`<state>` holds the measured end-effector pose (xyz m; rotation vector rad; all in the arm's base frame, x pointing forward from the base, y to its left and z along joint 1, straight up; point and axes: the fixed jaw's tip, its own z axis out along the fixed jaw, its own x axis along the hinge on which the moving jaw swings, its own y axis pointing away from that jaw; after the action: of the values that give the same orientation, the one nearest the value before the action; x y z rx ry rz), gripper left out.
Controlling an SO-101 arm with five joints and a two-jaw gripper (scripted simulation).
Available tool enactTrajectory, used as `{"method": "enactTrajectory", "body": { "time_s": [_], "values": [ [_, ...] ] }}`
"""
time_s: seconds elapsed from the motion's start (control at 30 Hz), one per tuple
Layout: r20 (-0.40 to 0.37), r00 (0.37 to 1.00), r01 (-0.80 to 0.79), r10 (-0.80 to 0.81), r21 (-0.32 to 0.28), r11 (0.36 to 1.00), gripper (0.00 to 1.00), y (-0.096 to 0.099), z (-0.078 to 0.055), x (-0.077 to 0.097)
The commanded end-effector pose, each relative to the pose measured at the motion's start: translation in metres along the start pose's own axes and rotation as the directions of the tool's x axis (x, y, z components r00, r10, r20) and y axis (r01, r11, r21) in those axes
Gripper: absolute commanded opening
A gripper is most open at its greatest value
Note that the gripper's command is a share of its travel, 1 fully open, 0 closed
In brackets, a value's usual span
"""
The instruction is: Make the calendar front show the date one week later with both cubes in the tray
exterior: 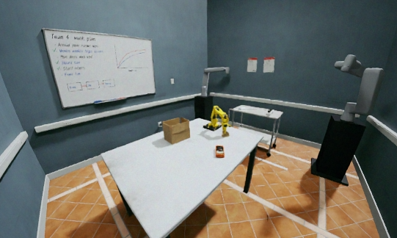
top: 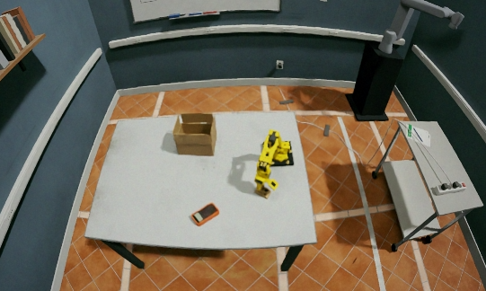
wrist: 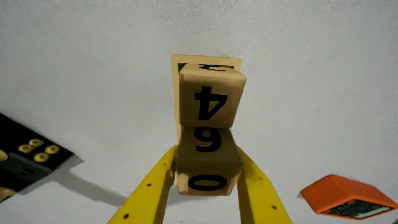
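Observation:
In the wrist view my gripper is shut on a wooden calendar cube that shows a 6 or 9 on top and a 0 on its near face. A second wooden cube with a 4 on top sits just beyond it in the tan tray. The two cubes touch or nearly touch. In the top view the yellow arm reaches down to the small calendar near the table's right edge. In the exterior view the calendar is tiny and its digits cannot be read.
An orange phone lies on the white table in front of the arm. A cardboard box stands at the back. The arm's black base plate lies to the left in the wrist view.

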<state>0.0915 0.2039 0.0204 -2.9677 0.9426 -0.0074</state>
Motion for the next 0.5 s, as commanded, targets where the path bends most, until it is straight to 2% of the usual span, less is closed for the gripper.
{"method": "enactTrajectory", "body": {
  "time_s": [0.0, 0.47],
  "values": [
    [-0.002, 1.0, 0.002, -0.002, -0.018, 1.0, 0.0, 0.0036, 0.0044, -0.0019],
    [-0.002, 1.0, 0.002, -0.002, -0.018, 1.0, 0.0, 0.0044, 0.0104, -0.0017]
  ]
}}
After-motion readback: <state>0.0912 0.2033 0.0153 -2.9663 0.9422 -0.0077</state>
